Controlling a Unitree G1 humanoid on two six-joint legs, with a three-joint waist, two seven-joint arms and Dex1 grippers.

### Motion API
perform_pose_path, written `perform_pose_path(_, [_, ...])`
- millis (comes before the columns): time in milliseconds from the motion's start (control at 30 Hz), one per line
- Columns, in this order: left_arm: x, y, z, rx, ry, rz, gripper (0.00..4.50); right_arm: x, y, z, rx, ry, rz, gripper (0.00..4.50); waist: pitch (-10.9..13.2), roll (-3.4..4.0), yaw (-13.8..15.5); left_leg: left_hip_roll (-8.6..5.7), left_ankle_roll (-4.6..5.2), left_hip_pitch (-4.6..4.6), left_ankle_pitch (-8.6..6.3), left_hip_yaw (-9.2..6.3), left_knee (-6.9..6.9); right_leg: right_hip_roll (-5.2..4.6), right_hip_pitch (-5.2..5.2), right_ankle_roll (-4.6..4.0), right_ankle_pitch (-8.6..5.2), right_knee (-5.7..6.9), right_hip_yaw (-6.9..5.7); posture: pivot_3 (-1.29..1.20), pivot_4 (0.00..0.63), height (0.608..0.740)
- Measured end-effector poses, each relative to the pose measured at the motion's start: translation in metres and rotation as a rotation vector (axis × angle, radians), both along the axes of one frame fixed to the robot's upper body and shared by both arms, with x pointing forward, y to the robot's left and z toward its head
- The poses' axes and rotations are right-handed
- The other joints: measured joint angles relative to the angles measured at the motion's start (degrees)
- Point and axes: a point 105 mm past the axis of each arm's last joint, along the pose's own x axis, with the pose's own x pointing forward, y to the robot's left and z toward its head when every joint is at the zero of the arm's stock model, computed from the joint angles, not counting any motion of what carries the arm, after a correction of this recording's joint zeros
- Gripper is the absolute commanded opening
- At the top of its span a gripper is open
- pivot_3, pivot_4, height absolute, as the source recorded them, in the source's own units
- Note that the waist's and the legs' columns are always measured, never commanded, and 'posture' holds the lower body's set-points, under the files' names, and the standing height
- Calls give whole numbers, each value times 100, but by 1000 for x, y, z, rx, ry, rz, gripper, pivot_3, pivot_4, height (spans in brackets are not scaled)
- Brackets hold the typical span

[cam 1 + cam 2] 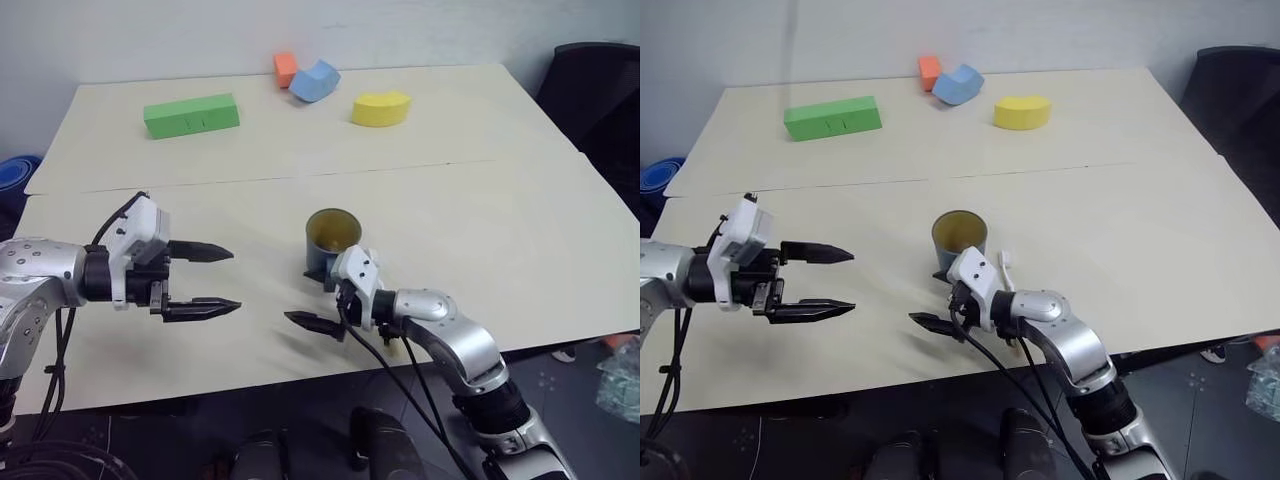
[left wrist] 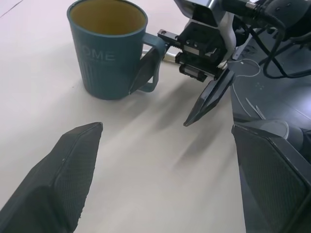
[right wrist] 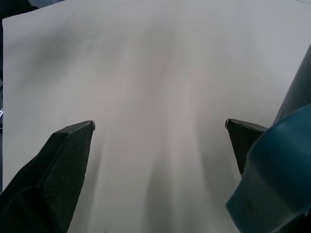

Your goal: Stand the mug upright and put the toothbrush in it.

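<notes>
Hovering left end effector (image 1: 200, 280): two black fingers spread wide, holding nothing, pointing across the tabletop toward the mug.
Right end effector (image 2: 182, 85): fingers spread, gripping nothing; it sits low just beside the mug's handle, one finger right at the loop handle, the other angled down over the bare surface. Contact with the handle cannot be told.
Mug: the small slate-blue ribbed mug (image 1: 331, 243) with a thin loop handle and yellowish inside stands upright near the front middle of the cream tabletop (image 1: 520, 220), between the two end effectors.
Toothbrush: the slim white toothbrush (image 1: 1005, 266) lies flat just beside the mug, largely hidden under the right wrist.
Surroundings: at the far edge, well apart from the mug, lie a long green foam block (image 1: 191, 115), a small orange block (image 1: 285, 68), a light blue curved foam block (image 1: 315, 81) and a yellow curved block (image 1: 381, 108).
Left wrist view: pale lettering on the mug's side and the handle facing the right end effector.
Right wrist view: the mug's blue side close against one fingertip.
</notes>
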Motion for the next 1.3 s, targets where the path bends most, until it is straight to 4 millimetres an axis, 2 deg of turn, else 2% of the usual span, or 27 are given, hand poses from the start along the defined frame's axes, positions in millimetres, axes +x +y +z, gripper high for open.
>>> perform_pose_path(233, [0,-1,0,1,4,-5,4500,7,-4,-4,-24,-47,-38,4480,0,0,-5,0,0,1,0,1,1,0,0,0,0,0,1,0,150,740])
perform_pose_path(400, [0,-1,0,2,5,-5,4500,12,-20,-8,-112,-110,-66,4480,0,0,40,0,0,0,0,1,4,0,0,0,0,0,3,0,150,740])
perform_pose_path(633, [0,-1,-1,1,6,-8,4500,4,-32,-8,-159,-157,-36,4480,0,0,106,0,0,1,0,4,5,0,0,0,0,0,6,0,150,740])
perform_pose_path(833, [0,-6,-3,-1,13,-29,4500,-4,-55,-2,-201,-171,-83,4480,0,0,143,0,2,-3,-1,4,10,-2,0,0,0,0,6,0,150,740])
perform_pose_path(933, [-2,-10,-2,2,19,-66,4500,-22,-92,19,-217,-139,-203,4480,0,-1,248,0,4,-5,-2,3,9,-1,-1,0,0,-6,5,0,150,740])
perform_pose_path(1067, [-3,-20,1,5,17,-131,4500,-30,-107,47,-165,-143,-352,4480,-1,-3,266,1,4,0,0,16,17,2,0,-10,-5,-4,21,0,150,740])
perform_pose_path(1200, [-3,-29,7,1,0,-187,4500,-24,-129,42,-199,-65,-552,4480,-2,-5,273,0,6,0,-1,25,15,2,0,-11,-5,-6,28,0,150,740])
perform_pose_path(1300, [-2,-37,8,-2,-1,-225,4500,-18,-132,33,-185,0,-631,4480,-2,-5,269,0,6,1,-1,25,14,5,0,-11,-5,-7,28,0,150,740])
